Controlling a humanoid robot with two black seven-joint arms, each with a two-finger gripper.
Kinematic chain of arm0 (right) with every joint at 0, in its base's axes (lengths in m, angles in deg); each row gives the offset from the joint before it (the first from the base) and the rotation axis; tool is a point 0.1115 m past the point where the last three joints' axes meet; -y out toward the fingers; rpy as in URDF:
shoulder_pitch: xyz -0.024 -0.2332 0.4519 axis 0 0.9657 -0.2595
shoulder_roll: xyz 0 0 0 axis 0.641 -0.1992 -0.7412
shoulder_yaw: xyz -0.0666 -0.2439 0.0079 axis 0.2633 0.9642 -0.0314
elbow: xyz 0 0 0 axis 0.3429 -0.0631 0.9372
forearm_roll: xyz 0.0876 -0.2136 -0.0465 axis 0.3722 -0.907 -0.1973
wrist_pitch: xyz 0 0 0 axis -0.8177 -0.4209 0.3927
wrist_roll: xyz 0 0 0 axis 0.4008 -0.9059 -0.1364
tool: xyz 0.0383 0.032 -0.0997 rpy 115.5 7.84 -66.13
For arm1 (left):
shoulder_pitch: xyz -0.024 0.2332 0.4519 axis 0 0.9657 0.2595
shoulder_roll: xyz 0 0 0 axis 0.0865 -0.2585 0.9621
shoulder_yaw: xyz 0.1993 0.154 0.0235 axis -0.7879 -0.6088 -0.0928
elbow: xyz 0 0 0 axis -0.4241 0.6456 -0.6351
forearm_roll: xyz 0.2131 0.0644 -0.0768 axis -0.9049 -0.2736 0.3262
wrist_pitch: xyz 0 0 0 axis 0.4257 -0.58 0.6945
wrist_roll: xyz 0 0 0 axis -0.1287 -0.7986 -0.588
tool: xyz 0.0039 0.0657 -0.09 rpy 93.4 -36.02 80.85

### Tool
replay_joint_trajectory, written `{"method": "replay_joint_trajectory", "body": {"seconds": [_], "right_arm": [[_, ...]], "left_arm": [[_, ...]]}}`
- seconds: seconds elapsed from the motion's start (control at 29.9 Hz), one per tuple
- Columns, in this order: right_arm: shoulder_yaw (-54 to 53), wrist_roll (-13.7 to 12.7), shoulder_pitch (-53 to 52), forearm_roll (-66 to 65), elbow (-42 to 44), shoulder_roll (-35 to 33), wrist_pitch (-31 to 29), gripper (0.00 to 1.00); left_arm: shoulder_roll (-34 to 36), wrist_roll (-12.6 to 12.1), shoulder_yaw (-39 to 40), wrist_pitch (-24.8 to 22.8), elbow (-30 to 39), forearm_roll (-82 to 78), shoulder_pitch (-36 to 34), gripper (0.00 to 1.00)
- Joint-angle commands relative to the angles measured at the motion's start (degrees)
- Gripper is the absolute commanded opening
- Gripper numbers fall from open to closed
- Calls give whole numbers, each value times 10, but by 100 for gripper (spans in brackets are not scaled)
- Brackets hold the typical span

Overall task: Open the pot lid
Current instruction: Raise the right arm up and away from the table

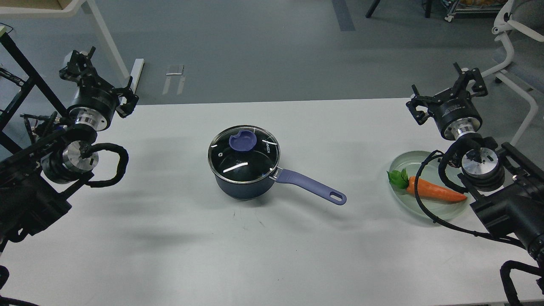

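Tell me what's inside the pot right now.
The lid sits closed on the pot. Through its glass only a dark interior and glare streaks show; no contents are discernible, but reflections hide part of the bottom.

Both arms are matte black, with bright silver metal rings at the wrist joints. Looped black cables (sheathed in braided sleeve) run beside each wrist. The left gripper [98, 80] and right gripper [446, 91] are black, skeletal linkages.
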Motion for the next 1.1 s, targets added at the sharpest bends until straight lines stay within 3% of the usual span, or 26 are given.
{"method": "replay_joint_trajectory", "body": {"seconds": [0.0,0.43,0.54,0.64,0.74,0.84,1.07], "right_arm": [[0,5,-3,1,-1,9,0,100],[2,2,-36,-1,-5,-7,-1,100],[14,1,-46,-8,-8,-11,1,100],[54,1,-61,-26,-35,-38,2,100],[105,1,-84,-69,-89,-106,5,100],[162,1,-125,-141,-140,-153,14,100],[333,1,-268,-344,-200,-192,28,100]], "left_arm": [[8,0,-6,0,0,0,0,99],[1,0,-8,-6,-25,-12,18,99],[1,0,-7,-65,-57,-39,20,99],[-19,0,-7,-112,-99,-41,18,99],[-15,0,-7,-77,-98,-41,18,99],[-8,0,-7,-74,-95,-43,18,99],[-3,0,-8,-79,-73,-50,18,99]]}}
